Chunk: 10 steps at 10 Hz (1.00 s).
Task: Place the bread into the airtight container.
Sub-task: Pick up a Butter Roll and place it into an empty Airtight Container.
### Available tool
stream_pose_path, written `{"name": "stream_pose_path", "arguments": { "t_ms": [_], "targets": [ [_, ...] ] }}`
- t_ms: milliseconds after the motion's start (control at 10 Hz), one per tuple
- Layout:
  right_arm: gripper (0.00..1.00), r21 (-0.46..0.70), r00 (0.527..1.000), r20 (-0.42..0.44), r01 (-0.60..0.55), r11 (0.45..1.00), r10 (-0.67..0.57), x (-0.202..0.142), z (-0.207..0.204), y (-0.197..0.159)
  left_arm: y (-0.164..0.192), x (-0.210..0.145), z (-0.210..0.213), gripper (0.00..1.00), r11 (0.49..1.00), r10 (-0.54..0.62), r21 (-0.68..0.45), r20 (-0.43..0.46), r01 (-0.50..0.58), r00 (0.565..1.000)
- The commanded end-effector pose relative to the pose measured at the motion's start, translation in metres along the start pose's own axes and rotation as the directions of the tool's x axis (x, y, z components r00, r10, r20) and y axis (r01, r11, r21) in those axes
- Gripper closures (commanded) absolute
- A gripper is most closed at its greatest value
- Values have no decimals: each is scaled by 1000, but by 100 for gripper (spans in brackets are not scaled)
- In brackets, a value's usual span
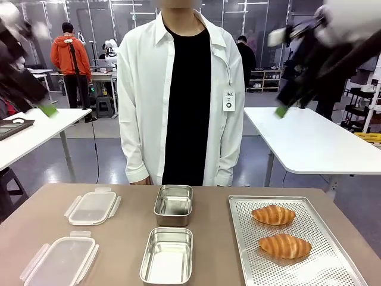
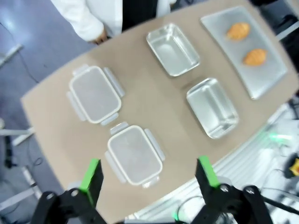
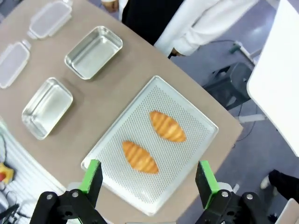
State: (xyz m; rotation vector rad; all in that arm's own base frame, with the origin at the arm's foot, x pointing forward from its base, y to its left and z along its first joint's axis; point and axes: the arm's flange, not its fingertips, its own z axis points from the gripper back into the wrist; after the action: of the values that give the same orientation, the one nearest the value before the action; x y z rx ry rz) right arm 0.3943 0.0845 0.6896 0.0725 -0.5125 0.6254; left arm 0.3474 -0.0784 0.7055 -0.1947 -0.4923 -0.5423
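Bread (image 1: 285, 245) looks light, soft, crushable, best pinched gently across its middle; left claw (image 2: 148, 167) and right claw (image 3: 148, 170) spread, empty.

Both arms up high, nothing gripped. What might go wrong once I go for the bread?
1. The near bread roll and far bread roll lie close together on the perforated tray; the open right gripper descending on one may nudge the other.
2. The near steel container and far steel container stand end to end; bread released off-centre may catch a rim.
3. The person's hand hangs at the far edge of the table, by the far steel container.
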Motion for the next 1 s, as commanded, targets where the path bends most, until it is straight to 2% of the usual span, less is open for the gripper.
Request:
{"name": "stream_pose_path", "arguments": {
  "t_ms": [0,100,300,500,700,900],
  "targets": [
    [0,59,999,25,28,998,-30,-29,38,-46,25,-16,53,0,997,17,-78,42,-14,999],
    [0,72,996,61,60,996,-64,-50,61,-65,34,-33,79,0,994,-3,-107,75,11,997],
    [0,92,981,137,123,988,-135,-95,99,-97,59,-67,112,0,990,42,-135,125,-25,991],
    [0,49,974,149,167,985,-173,-122,118,-111,73,-86,129,0,990,77,-131,164,-56,983],
    [0,20,969,131,207,978,-207,-130,117,-116,76,-90,129,0,987,112,-137,202,-85,973],
    [0,35,968,153,194,980,-197,-127,127,-118,81,-89,134,0,991,99,-109,170,-81,980]
  ]
}}
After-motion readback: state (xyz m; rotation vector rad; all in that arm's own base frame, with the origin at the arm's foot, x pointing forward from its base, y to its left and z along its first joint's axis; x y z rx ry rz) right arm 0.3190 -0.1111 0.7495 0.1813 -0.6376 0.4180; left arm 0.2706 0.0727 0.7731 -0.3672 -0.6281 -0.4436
